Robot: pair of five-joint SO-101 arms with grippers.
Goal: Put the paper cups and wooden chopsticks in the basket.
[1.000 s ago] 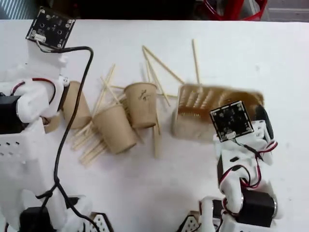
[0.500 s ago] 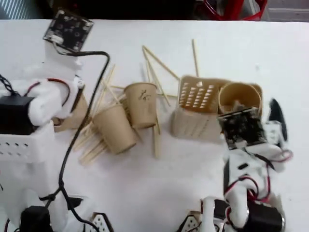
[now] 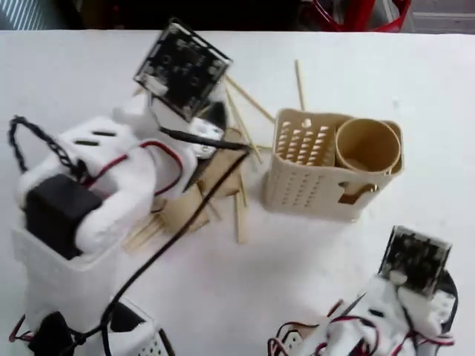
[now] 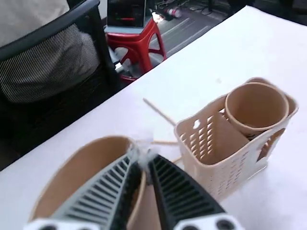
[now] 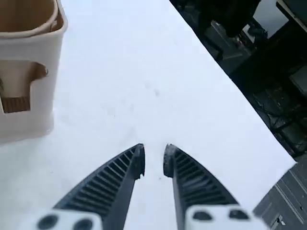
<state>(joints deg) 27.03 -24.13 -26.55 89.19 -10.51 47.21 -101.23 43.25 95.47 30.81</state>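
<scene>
The left gripper (image 4: 144, 158) has its jaws pinching the rim of a brown paper cup (image 4: 81, 165), one jaw inside the mouth and one outside. This wall grip suits a light, thin-sided cup and leaves its open end facing up toward the wrist. Whether the base is clear of the white worktop (image 3: 371, 67) cannot be told. In the high view this arm hangs over the heap of loose things, just beside the cream perforated plastic basket (image 3: 304, 185), so the carry to it looks short. A second brown paper cup (image 3: 367, 144) already stands upright in the basket's far end. The near compartment behind the slotted wall is free, probably the intended spot for the held cup. Thin wooden chopsticks (image 3: 239, 215) lie scattered on the worktop around and under the left arm, a few fanning out toward the basket's back corner, so that part of the task appears not yet begun. The right gripper (image 5: 153, 160) hovers low over bare worktop with its jaws slightly parted and empty. It sits near the basket's corner yet apart from it, likely parked clear so the left arm has room.
</scene>
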